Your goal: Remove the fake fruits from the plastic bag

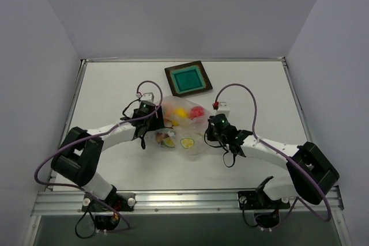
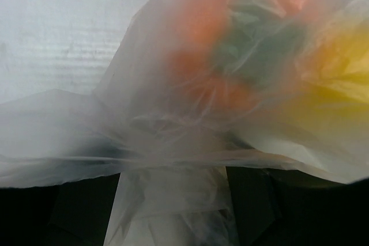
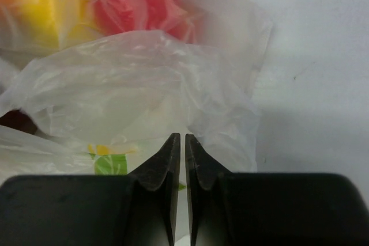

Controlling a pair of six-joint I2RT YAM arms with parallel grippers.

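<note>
Table (image 1: 115, 165): flat white top, matt, bare apart from two objects. A metal rail (image 1: 190, 198) runs along its near edge, with both arm bases bolted to it. Pale grey-lilac walls (image 1: 173, 10) close in the far side and both flanks; lighting is even, with soft shadows only under the arms.

Plate (image 1: 185, 78): square, dark rim, teal centre. It sits on the far middle of the table, turned slightly off square, just beyond the bag and apart from it.

Bag (image 1: 196, 133): lies crumpled at table centre between the two wrists, clear film with lemon-slice and leaf prints. The fruits (image 1: 187, 113) are all inside it, bunched at the far end. A yellow fruit (image 1: 180, 112) is beside a red fruit (image 1: 197, 111), the red one on the right. The left wrist view shows orange and dark green blurs through the film, too soft to sort out.

Left gripper (image 1: 155, 122): at the bag's left edge. In its own camera the film covers nearly everything. The fingers (image 2: 86, 211) are dark shapes standing apart at the bottom, with a wad of plastic filling the gap. They are not clamping it.

Right gripper (image 3: 179, 139): at the bag's right edge, low over the table. The fingers are pressed together to a hairline slit, tips against the film, with a pale strip of plastic in the slit.

Purple cables (image 1: 236, 87) loop above each forearm.
</note>
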